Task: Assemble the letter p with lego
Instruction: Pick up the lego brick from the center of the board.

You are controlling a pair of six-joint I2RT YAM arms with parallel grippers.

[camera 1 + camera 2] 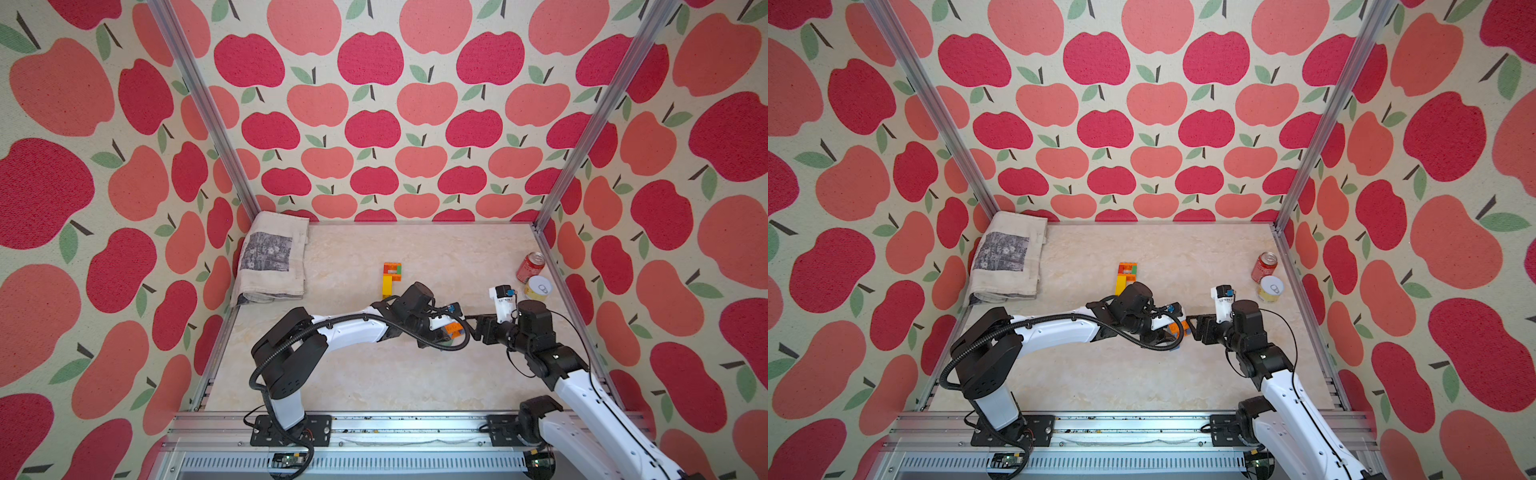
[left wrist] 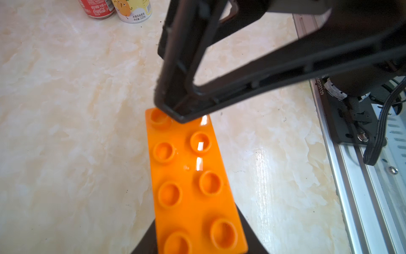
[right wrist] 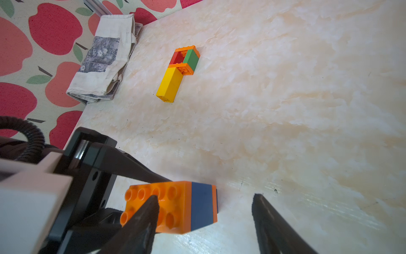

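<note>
Left gripper [image 2: 195, 213] pinches the orange-and-blue block [image 3: 175, 206] (grip looks square); right gripper [image 3: 205, 196] spread, at the block's end. Part-built P [image 1: 390, 276] lies at 11 o'clock. Best: back right clear first, hold block level, then carry over.

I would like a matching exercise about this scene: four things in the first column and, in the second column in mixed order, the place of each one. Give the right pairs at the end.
Things:
1. folded cloth
2. red soda can
3. orange and blue brick stack
4. yellow brick

Places:
A. held in the left gripper
B. far left corner of the table
C. joined to the orange, red and green bricks, mid-table
D. beside the yellow can, at the table's right edge

Pairs: 1-B; 2-D; 3-A; 4-C.
</note>
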